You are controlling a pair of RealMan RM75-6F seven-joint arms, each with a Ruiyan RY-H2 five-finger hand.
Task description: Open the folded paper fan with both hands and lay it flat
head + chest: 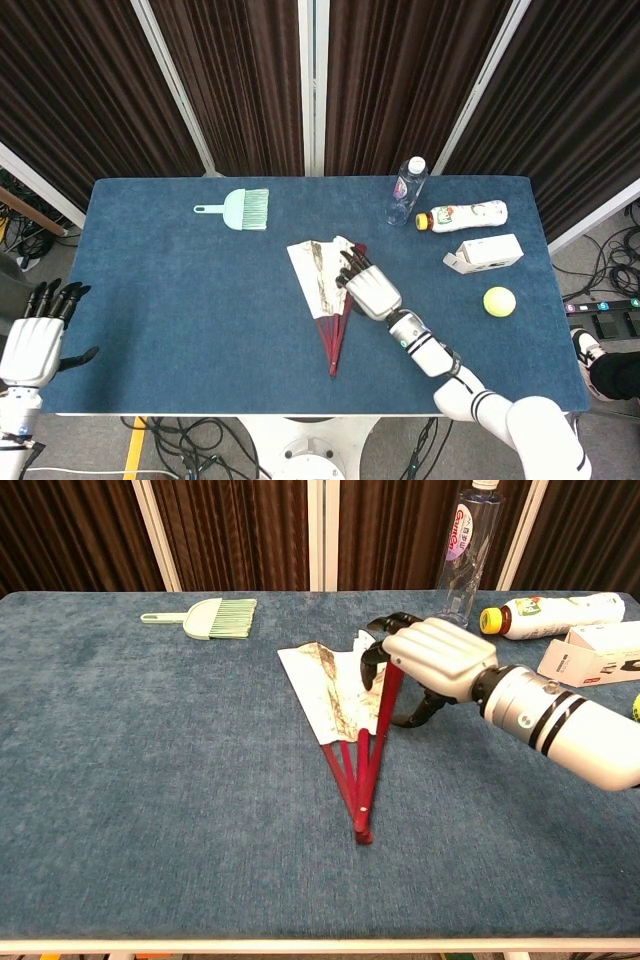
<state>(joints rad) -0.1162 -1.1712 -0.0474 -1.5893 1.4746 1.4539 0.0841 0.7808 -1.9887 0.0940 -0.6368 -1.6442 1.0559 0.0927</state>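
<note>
A blue fabric-covered surface [180,300] fills the middle of the frame. Dark brown pleated curtains [240,80] split by white vertical rails [312,85] hang across the top. Grey floor with black cables [190,445] shows along the bottom edge.

We can see red lettering on the label of the clear plastic water bottle [466,552] at the blue table's far edge, too blurred to spell out. The yellow-capped white bottle [548,613] bears unreadable colour print.
</note>
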